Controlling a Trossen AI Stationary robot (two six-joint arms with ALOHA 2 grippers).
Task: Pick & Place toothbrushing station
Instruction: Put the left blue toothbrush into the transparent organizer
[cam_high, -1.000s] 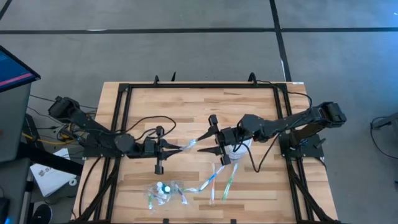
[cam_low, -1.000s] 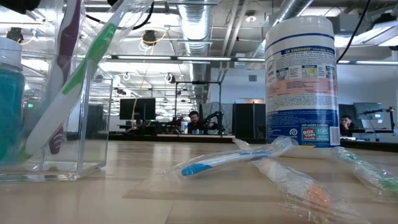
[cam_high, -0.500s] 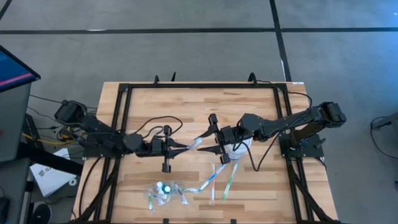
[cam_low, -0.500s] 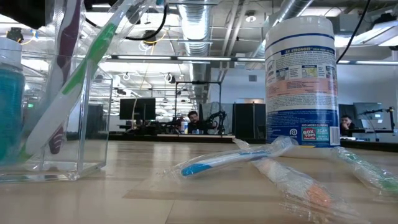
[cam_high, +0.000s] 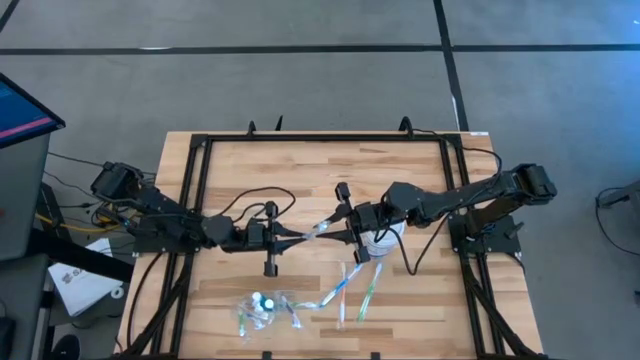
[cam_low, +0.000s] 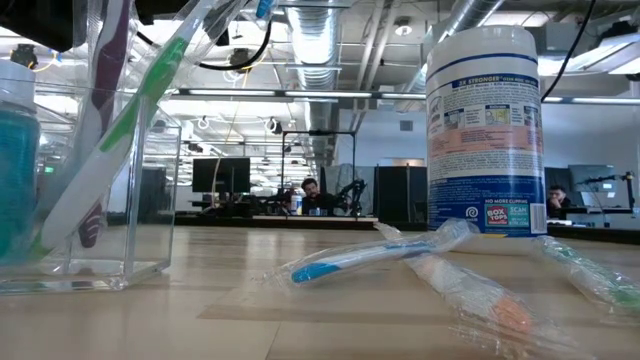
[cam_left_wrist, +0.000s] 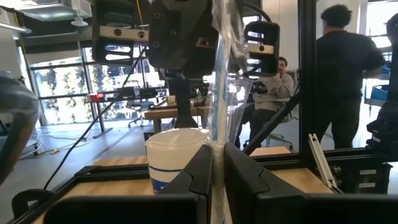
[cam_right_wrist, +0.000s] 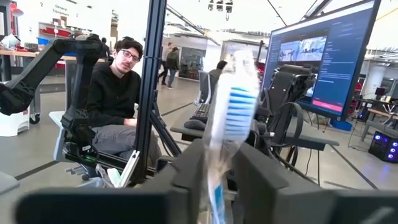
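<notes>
Mid-surface (cam_high: 300, 170), the left pincer (cam_high: 296, 236) and right pincer (cam_high: 337, 236) meet on one wrapped toothbrush (cam_high: 321, 229); a cup stands right of it, a clear box near the front edge.

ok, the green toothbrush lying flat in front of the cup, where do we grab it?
Probably mid-handle of the green toothbrush, from straight above, closing across its narrow width. It lies flat in its wrapper, with bare table either side there.

Wrapped blue toothbrush (cam_high: 322, 229) held mid-air over table centre. Three more wrapped brushes (cam_high: 350, 290) lie below (blue, orange, green). Clear box (cam_high: 262, 309) holds wrapped brushes and a bottle.
</notes>
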